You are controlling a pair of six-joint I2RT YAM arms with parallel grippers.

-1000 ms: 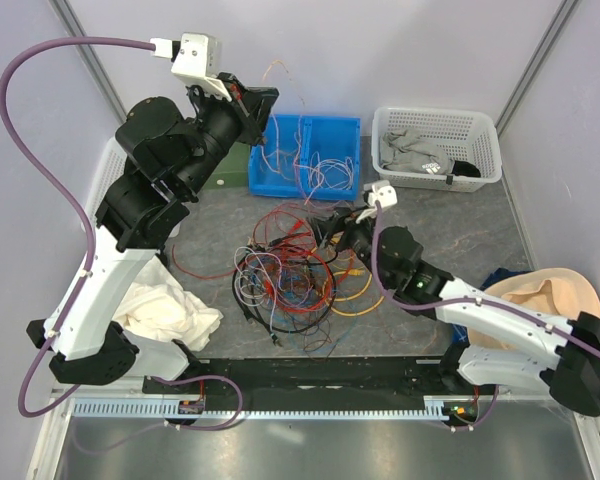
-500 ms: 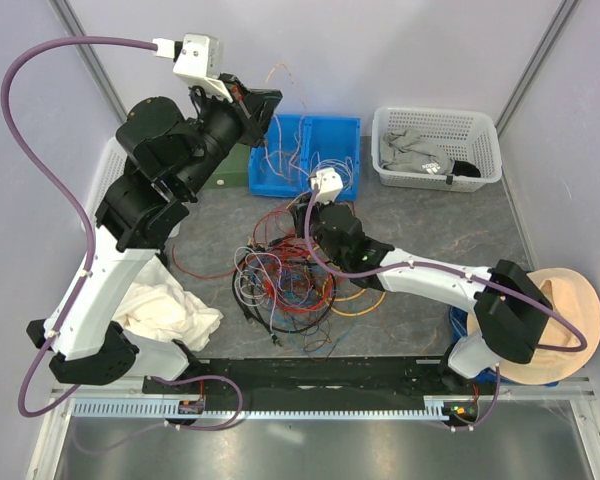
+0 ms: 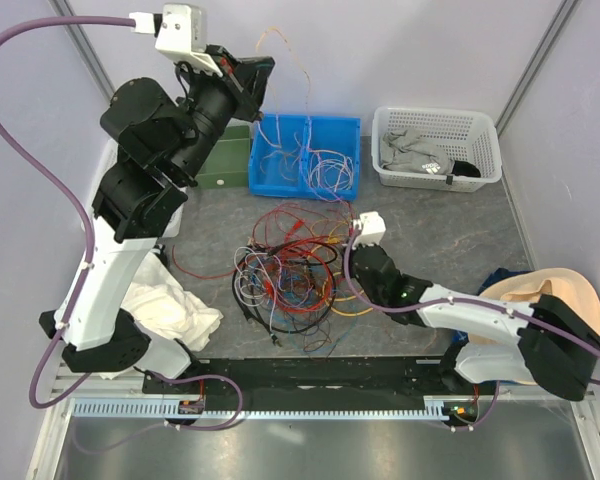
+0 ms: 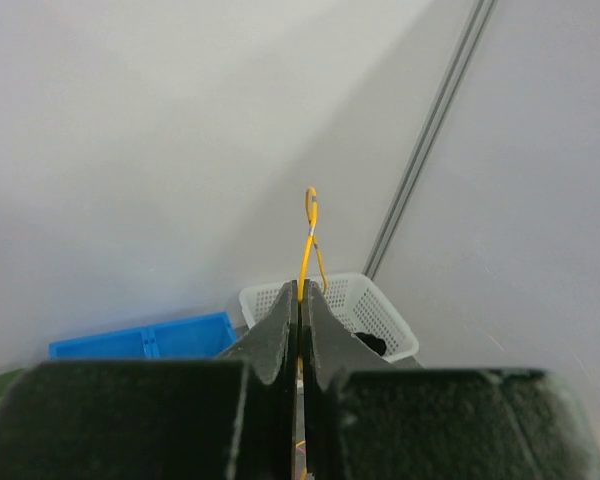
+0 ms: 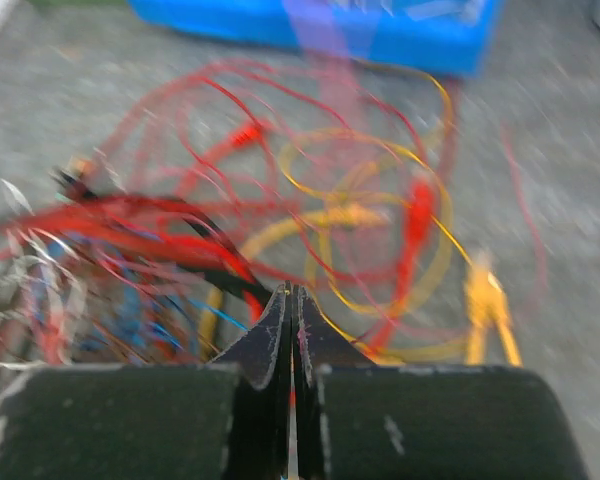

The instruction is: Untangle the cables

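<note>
The cables (image 3: 285, 270) lie as a tangle of red, black, white, blue and yellow wires in the middle of the table. My left gripper (image 3: 258, 68) is raised high at the back left. It is shut on a thin yellow wire (image 4: 308, 225) that sticks up past its fingertips (image 4: 300, 285) and trails down toward the blue bin. My right gripper (image 3: 352, 243) sits low at the tangle's right edge with its jaws shut. In the blurred right wrist view the tip (image 5: 292, 290) is among red and yellow cables (image 5: 380, 215); I cannot tell whether a wire is pinched.
A blue bin (image 3: 280, 180) holding loose wires stands behind the tangle, with a green box (image 3: 220, 165) to its left. A white basket (image 3: 438, 180) with cloth is at the back right. A white cloth (image 3: 170, 310) lies front left, a beige cloth item (image 3: 540, 295) front right.
The right gripper has shut. Its arm swung out over the tangle, then drew back to the tangle's right edge. The left gripper rose higher with the yellow wire.
</note>
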